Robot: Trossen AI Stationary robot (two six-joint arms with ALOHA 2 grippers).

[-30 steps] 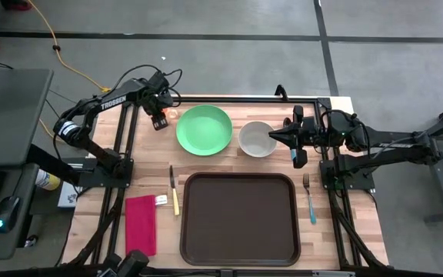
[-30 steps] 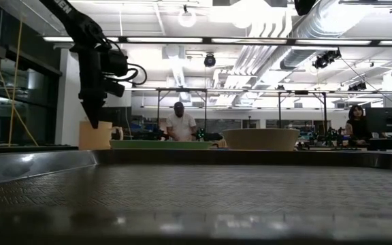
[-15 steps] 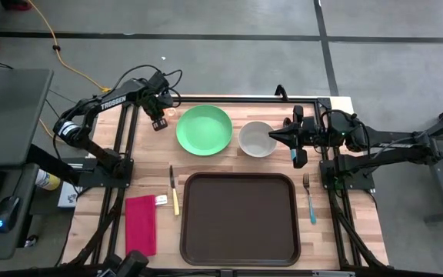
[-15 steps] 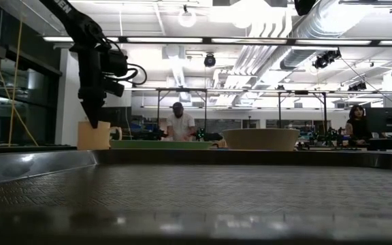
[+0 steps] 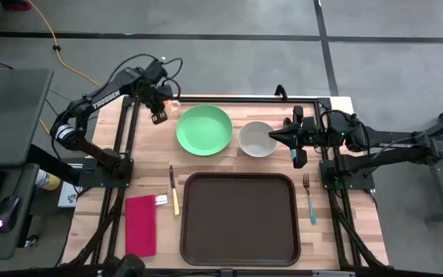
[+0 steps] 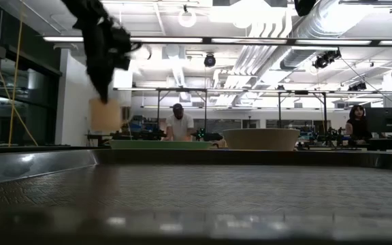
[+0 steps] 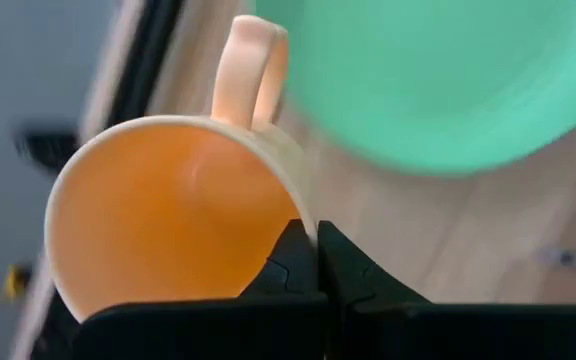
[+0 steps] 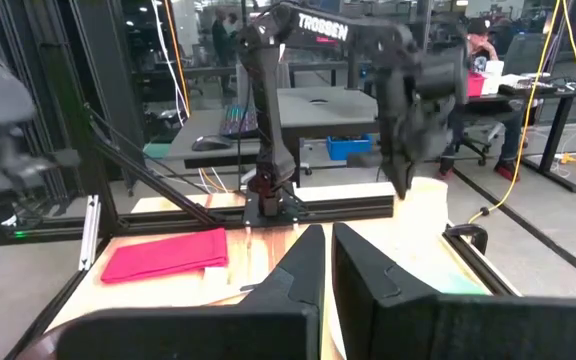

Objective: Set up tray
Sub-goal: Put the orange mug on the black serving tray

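Note:
A cream mug with an orange inside hangs in the air at the table's far left, beside the green plate. My left gripper is shut on it and points steeply down. In the low view the mug is clear of the table under the gripper. The dark brown tray lies at the near middle with nothing on it. My right gripper waits shut and level above the right side of the white bowl. My left gripper pinches the mug's wall at the rim, one finger inside the mug and one outside, some way round from the handle. The fingers come from above, pointing steeply down. The mug hangs below them, mouth up, lifted clear of the table.
A knife and a red napkin lie left of the tray, a fork right of it. Black frame rails run along the table's sides. People are in the room beyond the table.
My left gripper has risen with the mug and drifted a little toward the table's far edge. The mug, which stood on the table beside the green plate, now hangs clear above it.

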